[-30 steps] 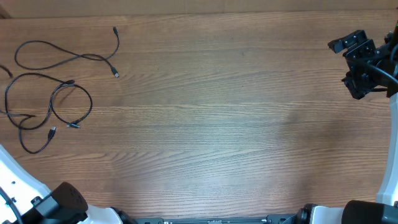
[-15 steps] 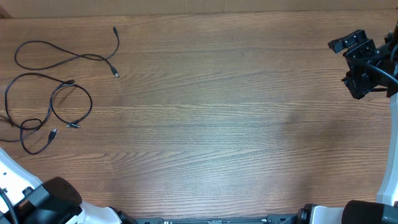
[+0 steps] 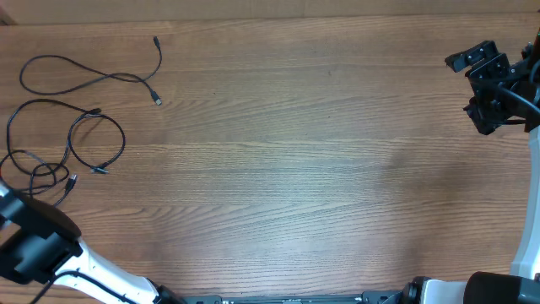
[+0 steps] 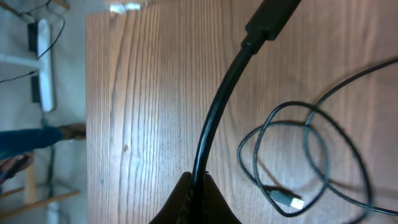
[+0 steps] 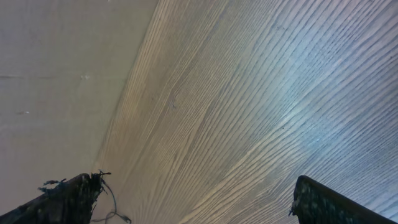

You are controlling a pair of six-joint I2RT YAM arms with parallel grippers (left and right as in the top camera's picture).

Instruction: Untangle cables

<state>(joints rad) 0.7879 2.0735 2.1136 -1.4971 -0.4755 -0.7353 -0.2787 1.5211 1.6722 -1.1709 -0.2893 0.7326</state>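
Note:
Thin black cables lie at the table's left. One cable (image 3: 93,78) runs in a loose curve at the far left. A second cable (image 3: 94,139) forms tangled loops below it. My left arm (image 3: 34,241) is at the front left edge, beside the loops' lower end. In the left wrist view my left gripper (image 4: 198,182) is shut on a black cable (image 4: 214,118) whose plug end (image 4: 272,15) points away; more loops (image 4: 323,155) and a USB plug (image 4: 287,200) lie to the right. My right gripper (image 3: 472,91) is open and empty at the far right, also in its wrist view (image 5: 196,186).
The wooden table (image 3: 287,169) fills the view. Its left edge shows in the left wrist view (image 4: 87,93), with floor and a white stand (image 4: 42,62) beyond. A pale wall (image 5: 56,74) lies past the table's far edge in the right wrist view.
My left arm has moved down and sideways at the front left. More of the held cable has been lowered onto the tangled loops. The right arm has not moved.

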